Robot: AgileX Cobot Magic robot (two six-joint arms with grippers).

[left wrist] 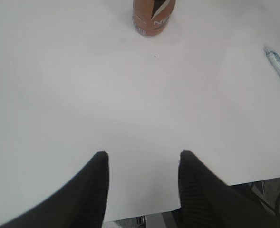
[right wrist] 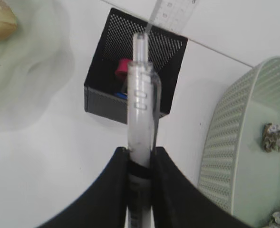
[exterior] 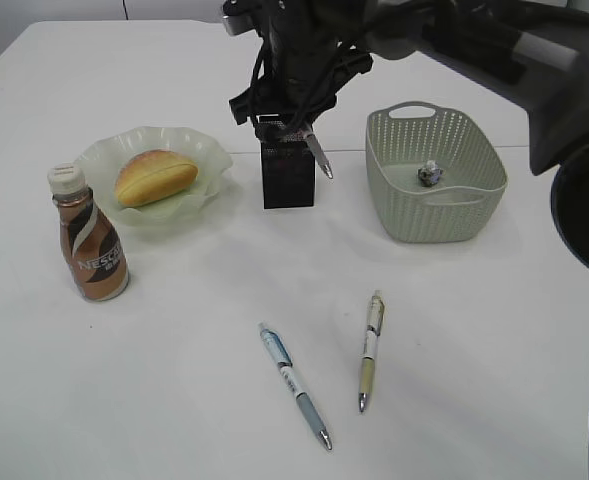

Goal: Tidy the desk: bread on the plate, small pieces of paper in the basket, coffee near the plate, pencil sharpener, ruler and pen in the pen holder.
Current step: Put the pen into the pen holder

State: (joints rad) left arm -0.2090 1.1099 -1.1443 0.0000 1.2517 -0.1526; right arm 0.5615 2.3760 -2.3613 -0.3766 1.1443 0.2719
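My right gripper (right wrist: pixel 140 154) is shut on a translucent pen (right wrist: pixel 140 109) and holds it just above the black mesh pen holder (right wrist: pixel 106 102). In the exterior view the same gripper (exterior: pixel 292 125) hangs over the pen holder (exterior: pixel 288 185), and the pen (exterior: pixel 319 157) slants out to the right. The clear ruler (right wrist: pixel 170 12) stands at the holder's far side. A small red and blue thing (right wrist: pixel 122 71) lies inside; what it is I cannot tell. The bread (exterior: pixel 155 176) lies on the plate (exterior: pixel 209 150), with the coffee (exterior: pixel 89 238) beside it. My left gripper (left wrist: pixel 143 156) is open and holds nothing, over the desk's front edge.
The basket (exterior: pixel 454 225) stands right of the holder with a paper wad (exterior: pixel 430 175) inside; the right wrist view shows two wads (right wrist: pixel 275 137). Two more pens lie on the desk, a blue one (exterior: pixel 294 383) and a pale one (exterior: pixel 370 350).
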